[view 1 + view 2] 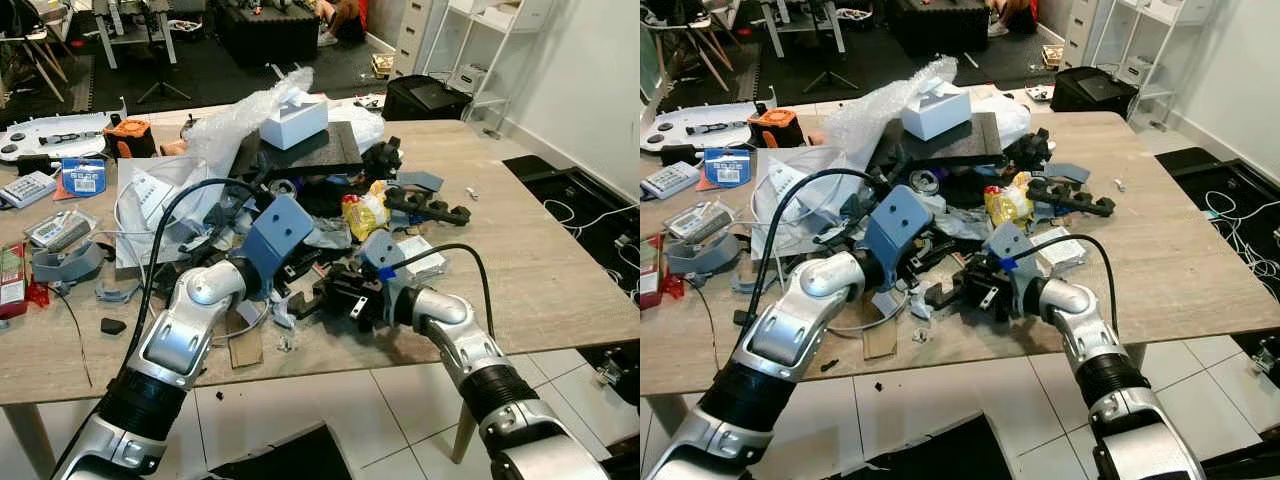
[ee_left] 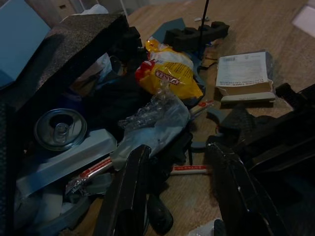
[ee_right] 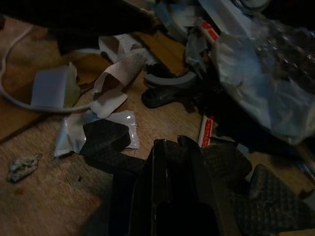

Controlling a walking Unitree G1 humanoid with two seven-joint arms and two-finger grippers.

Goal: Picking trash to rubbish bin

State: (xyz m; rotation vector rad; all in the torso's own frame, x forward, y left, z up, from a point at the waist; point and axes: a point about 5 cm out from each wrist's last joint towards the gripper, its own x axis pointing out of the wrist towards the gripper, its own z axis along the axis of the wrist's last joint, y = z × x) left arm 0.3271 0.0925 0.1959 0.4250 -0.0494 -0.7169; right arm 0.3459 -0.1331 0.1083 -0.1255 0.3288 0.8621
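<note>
A heap of trash covers the middle of the wooden table [image 1: 560,270]: a yellow snack bag [image 1: 365,212], a drink can [image 2: 60,129], a crumpled clear wrapper [image 2: 157,113], black foam pieces [image 1: 430,208] and a booklet [image 2: 243,71]. My left gripper [image 2: 178,149] is raised above the heap's near side and open, with a red-and-white strip [image 2: 189,169] on the table seen between its fingers. My right gripper [image 1: 312,302] lies close beside it near the front edge, fingers together. Past its tips lie a torn white wrapper [image 3: 115,93] and a silver sachet [image 3: 74,135].
Bubble wrap [image 1: 240,120] and a white box [image 1: 293,122] sit on a dark foam slab at the back of the heap. Tools, a calculator [image 1: 25,188] and an orange device [image 1: 130,135] crowd the table's left. A black case [image 1: 425,97] stands on the floor behind.
</note>
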